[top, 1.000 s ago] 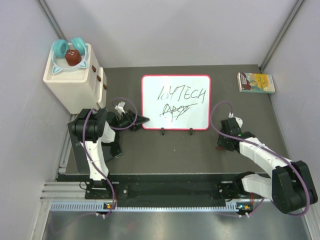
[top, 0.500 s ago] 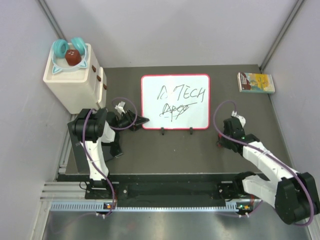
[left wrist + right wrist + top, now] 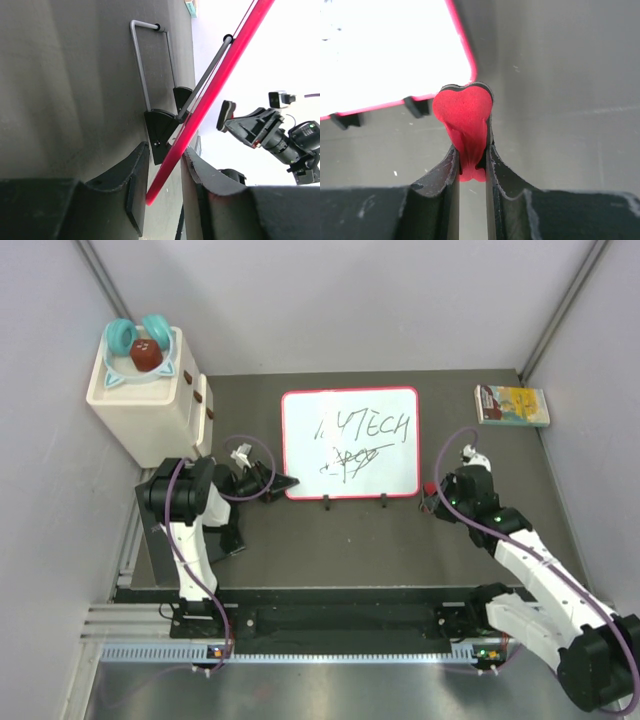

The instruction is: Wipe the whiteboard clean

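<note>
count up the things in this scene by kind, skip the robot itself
whiteboard: 1
red heart-shaped eraser: 1
book: 1
cream box, counted together with the small bits on top of it: 1
total: 4

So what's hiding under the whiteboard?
Under the whiteboard a bent metal wire stand rests on the dark table, joined to black feet. From above the board covers the stand, and most of its back is out of sight.
</note>
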Tool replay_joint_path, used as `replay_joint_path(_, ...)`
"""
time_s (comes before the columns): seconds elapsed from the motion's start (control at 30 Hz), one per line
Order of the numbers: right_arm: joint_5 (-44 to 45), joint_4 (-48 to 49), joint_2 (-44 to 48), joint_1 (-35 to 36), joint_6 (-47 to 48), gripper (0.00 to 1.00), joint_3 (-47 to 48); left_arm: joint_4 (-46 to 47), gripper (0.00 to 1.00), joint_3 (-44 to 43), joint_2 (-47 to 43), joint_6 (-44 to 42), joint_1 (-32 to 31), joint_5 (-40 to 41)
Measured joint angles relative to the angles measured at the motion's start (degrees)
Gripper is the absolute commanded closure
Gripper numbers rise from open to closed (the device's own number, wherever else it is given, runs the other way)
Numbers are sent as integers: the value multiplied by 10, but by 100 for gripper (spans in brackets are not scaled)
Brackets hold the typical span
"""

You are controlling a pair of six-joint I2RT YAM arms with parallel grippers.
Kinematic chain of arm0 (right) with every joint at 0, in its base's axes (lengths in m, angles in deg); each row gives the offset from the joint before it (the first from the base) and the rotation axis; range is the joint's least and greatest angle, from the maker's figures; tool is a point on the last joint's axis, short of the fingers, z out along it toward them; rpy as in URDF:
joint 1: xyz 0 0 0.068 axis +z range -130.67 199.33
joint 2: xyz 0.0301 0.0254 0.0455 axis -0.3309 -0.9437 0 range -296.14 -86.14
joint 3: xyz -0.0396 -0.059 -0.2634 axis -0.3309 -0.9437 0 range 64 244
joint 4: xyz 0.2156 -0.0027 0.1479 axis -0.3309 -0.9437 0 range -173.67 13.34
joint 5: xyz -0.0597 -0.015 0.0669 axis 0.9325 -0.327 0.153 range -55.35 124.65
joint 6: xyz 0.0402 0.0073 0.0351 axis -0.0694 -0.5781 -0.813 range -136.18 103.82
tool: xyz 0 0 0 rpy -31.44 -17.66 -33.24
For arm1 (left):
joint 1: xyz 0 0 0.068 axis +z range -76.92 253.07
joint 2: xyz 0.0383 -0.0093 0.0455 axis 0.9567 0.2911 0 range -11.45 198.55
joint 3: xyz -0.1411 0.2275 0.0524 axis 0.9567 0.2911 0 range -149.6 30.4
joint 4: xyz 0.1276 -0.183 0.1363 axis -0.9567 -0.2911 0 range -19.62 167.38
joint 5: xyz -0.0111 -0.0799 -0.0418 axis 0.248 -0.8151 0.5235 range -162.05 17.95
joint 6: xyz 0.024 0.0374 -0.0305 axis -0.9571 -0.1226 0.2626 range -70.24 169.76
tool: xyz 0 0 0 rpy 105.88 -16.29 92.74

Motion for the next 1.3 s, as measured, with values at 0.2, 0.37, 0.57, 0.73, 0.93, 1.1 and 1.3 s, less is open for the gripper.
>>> replay_joint_path(0.2, 13, 22, -46, 67, 2, 100, 28, 2, 66, 5, -2, 0, -2, 0)
replay_joint_path(0.37, 19, 42, -101, 94, 11, 100, 54, 3, 66, 25, -16, -2, -8, 7)
replay_joint_path(0.57, 19, 65, -140, 97, 30, 100, 90, 5, 65, 64, -41, -19, -19, 21)
replay_joint_path(0.73, 18, 101, -178, 105, 42, 100, 113, 4, 65, 81, -44, -34, -23, 24)
replay_joint_path(0.93, 29, 153, -279, 142, 62, 100, 153, -8, 65, 94, -43, -56, -39, 18)
replay_joint_path(1.1, 40, 189, -338, 153, 72, 100, 170, -10, 67, 94, -43, -66, -42, 9)
replay_joint_path(1.3, 47, 219, -389, 155, 73, 100, 197, -14, 83, 94, -43, -74, -42, 2)
